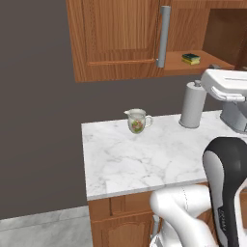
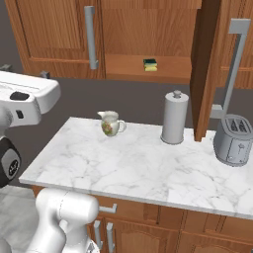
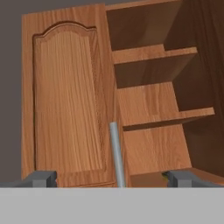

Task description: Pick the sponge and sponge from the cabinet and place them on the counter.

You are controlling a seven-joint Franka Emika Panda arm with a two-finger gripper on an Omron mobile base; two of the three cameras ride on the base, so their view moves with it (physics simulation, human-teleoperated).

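Two sponges (image 2: 150, 64) lie stacked on the open cabinet's (image 2: 148, 29) bottom shelf, green tops up, long axis running left to right. Gripper (image 3: 111, 177) faces the cabinet, jaws wide and empty.

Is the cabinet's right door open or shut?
Open: the door stands edge-on, swung out over the counter, leaving the shelf and a sponge exposed.

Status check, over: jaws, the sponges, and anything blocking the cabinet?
Gripper jaws open, nothing held. Sponge on the bottom shelf of the open cabinet; second one cannot be told apart. Paper towel roll stands on the counter below the opening.
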